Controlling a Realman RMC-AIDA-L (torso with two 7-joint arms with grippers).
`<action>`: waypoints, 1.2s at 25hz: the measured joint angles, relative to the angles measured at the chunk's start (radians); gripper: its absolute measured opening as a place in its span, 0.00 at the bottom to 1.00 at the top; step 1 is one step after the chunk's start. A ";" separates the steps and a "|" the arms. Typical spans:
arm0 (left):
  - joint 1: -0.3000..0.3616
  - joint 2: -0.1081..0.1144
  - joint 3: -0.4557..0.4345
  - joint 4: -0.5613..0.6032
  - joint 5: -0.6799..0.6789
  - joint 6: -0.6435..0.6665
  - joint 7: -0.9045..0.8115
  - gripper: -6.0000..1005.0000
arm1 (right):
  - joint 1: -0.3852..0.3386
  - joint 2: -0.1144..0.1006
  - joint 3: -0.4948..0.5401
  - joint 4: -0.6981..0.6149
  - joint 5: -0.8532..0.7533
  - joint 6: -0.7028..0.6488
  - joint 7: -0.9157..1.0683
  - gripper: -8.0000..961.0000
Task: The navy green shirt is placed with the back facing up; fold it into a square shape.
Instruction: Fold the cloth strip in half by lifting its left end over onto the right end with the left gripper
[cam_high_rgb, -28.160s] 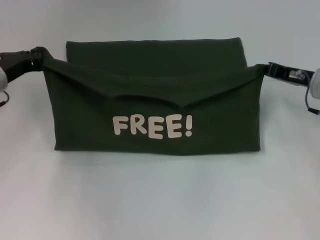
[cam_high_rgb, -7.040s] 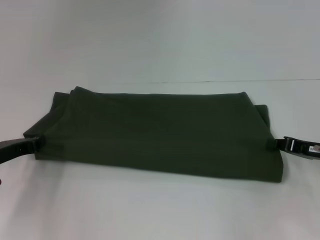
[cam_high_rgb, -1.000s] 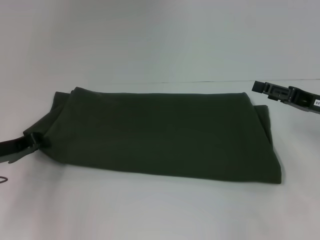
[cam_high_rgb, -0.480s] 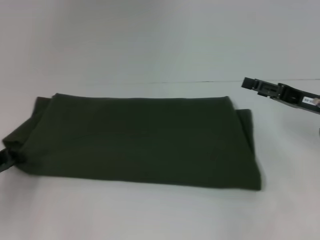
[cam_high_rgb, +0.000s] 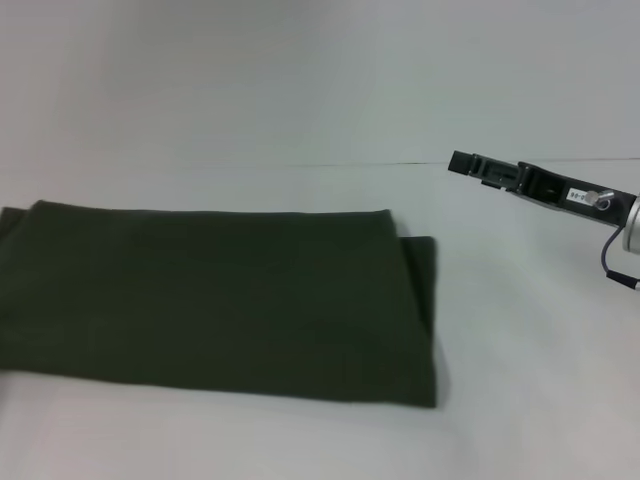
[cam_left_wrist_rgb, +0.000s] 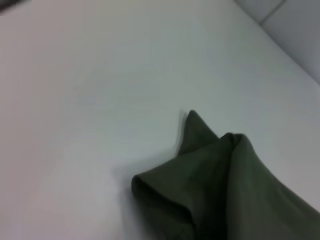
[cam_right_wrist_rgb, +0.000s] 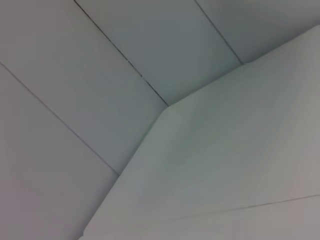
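We are looking at the navy green shirt (cam_high_rgb: 215, 300) lying flat on the tabletop (cam_high_rgb: 300, 100) as a wide rectangle, so we judge that squaring it calls for carrying one short end evenly across to the other. The right end effector (cam_high_rgb: 462, 162) is hovering clear, grasping nothing, its fingers unreadable, and the left is out of sight. No writing is showing on the shirt.
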 joint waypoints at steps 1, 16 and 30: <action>0.005 0.005 -0.016 0.004 0.001 0.007 0.004 0.04 | 0.002 0.000 0.000 0.005 0.000 0.003 -0.004 0.96; -0.015 0.048 -0.096 0.049 0.051 0.069 0.030 0.04 | -0.007 -0.003 0.003 0.028 0.000 0.011 -0.029 0.96; -0.303 -0.146 0.117 0.102 -0.159 0.533 0.077 0.04 | -0.190 -0.096 0.020 -0.023 0.163 -0.113 -0.033 0.96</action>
